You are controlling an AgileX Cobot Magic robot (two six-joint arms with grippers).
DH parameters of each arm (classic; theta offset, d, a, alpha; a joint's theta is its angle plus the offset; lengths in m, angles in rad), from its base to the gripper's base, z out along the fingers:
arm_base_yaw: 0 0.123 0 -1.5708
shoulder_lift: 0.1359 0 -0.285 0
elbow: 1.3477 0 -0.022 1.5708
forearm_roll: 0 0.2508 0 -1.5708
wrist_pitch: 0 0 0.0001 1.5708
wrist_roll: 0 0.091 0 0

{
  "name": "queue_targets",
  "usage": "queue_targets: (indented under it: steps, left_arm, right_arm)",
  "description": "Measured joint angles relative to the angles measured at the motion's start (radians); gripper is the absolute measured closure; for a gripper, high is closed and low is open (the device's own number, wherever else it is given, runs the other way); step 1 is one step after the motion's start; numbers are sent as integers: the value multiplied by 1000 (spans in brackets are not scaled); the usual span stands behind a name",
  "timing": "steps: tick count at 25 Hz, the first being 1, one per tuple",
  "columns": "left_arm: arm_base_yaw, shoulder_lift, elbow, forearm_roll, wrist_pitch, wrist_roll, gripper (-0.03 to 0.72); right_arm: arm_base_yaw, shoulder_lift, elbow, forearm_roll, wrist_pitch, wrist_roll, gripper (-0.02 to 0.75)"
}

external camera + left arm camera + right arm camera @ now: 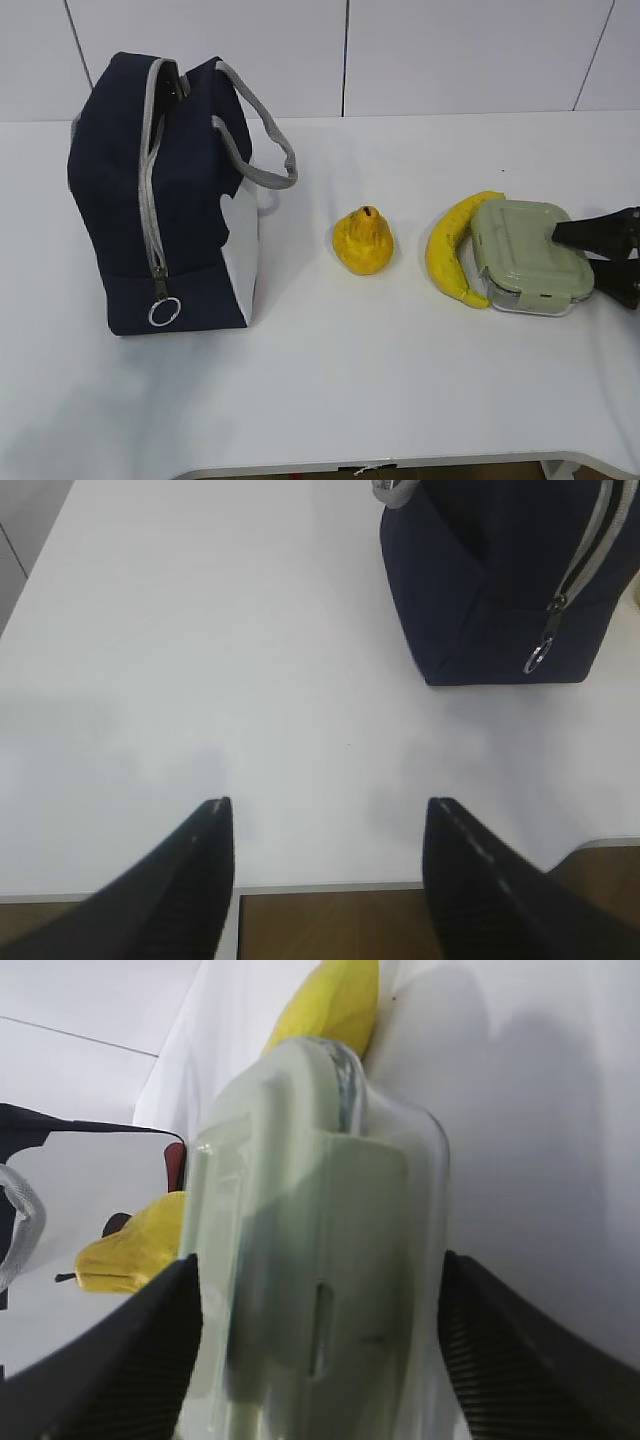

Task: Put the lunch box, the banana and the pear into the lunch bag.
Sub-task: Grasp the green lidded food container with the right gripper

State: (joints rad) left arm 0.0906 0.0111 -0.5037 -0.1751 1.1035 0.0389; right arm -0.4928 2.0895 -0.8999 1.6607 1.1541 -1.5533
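On the white tabletop (330,380), the boxy navy-blue fabric lunch bag (160,200) stands upright, the leftmost of the things in the exterior view. Its grey zipper (150,170) runs up the near face and over the top, with a metal ring pull (163,312) hanging low at the foot of the zipper. Grey webbing handles (265,150) droop over the bag's right side, above a white lower panel (243,260).

The left gripper (328,880) shows only in the left wrist view: its two dark fingers (195,880) are spread wide apart with nothing between them, hovering over bare table near the table's front edge, well apart from the bag, whose zipper end lies at the upper right of that view.

To the right of the bag, near but not touching it, sits the small squat yellow pear (363,240), dark dimple on top. Farther right of the bag lies the curved all-yellow banana (450,255), arched along the left edge of the square clear lunch box with its pale sage-green clip lid (528,255); the two touch or nearly touch.

The right gripper (590,250) reaches in from the far right, the thing farthest from the bag. In the right wrist view its dark fingers (505,1360) stand apart on either side of the lunch box, close against its walls; whether they press it cannot be told. The box rests on the table.
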Motion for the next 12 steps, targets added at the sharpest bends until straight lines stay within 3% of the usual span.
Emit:
queue_targets:
  steps: [12]
  left_arm:
    - [0, 0, 0, 0, 0, 0, 257]
  right_arm:
    - [11, -6, 0, -8, 0, 19, 148]
